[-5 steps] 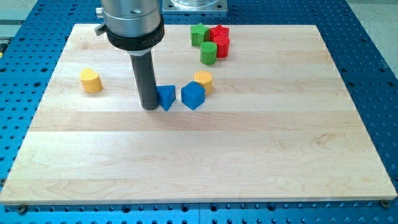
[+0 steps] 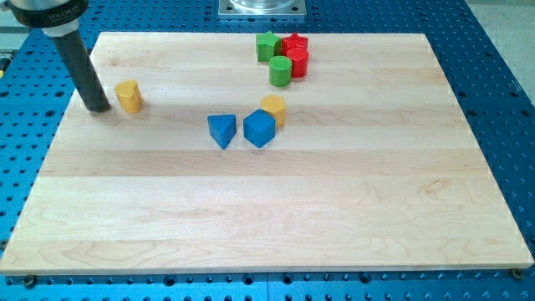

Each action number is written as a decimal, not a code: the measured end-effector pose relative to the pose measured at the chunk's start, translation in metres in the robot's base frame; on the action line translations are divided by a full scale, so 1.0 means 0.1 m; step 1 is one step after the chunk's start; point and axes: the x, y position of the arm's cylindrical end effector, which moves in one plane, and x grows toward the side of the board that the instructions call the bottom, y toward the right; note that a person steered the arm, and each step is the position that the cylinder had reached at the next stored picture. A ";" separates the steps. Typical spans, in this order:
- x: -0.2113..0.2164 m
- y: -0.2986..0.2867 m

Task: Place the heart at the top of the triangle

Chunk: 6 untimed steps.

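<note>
While resting on the bench (image 2: 251, 217) nearest the view's bottom: blue triangle (image 2: 221, 130), blue cube (image 2: 259, 129) just beside on its right, orange block (image 2: 273, 107) touching behind. Farther, toward the view's left: yellow heart (image 2: 128, 96), my tip (image 2: 98, 109) just left of it. No hand fitted, nothing held. Farthest: green and red blocks (image 2: 284, 55) clustered.

Place: a robotics lab or test cell.
Base: blue metal plate (image 2: 501, 100) drilled with a regular grid of holes.
Bench: pale wooden board (image 2: 276, 209) laid on that plate.
Mount: grey machined metal flange (image 2: 262, 7) at the view's top.
</note>
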 end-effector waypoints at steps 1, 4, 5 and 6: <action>0.00 1.00; -0.47 1.37; -0.15 1.64; -0.39 1.31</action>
